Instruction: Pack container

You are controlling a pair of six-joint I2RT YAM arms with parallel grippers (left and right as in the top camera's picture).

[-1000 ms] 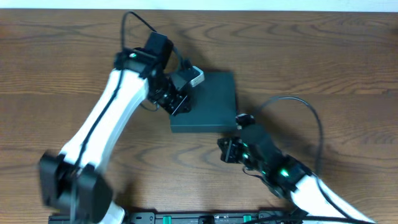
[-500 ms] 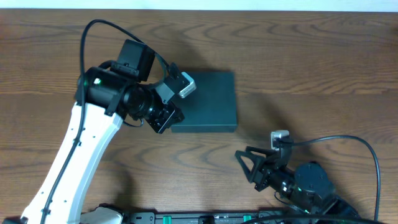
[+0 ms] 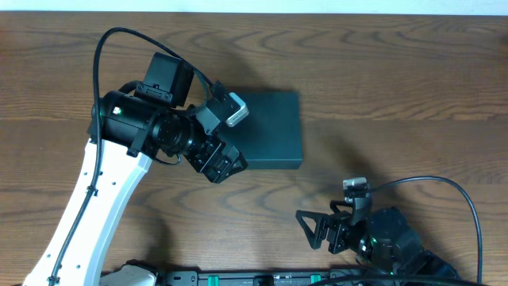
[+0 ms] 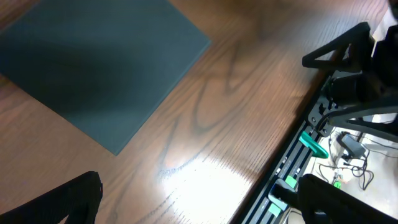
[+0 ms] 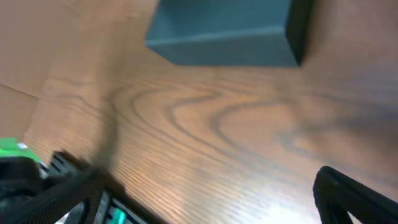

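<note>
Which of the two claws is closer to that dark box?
The left gripper: it hovers, open, right at the container's near-left corner. The right gripper sits well apart from the box, with bare wood between them.

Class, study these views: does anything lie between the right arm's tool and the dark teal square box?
Nothing visible does. Between the right tool and the dark teal square cardboard-like box there is only a bare stretch of the wooden table. The right wrist view shows the same uninterrupted wood up to the box's side.
</note>
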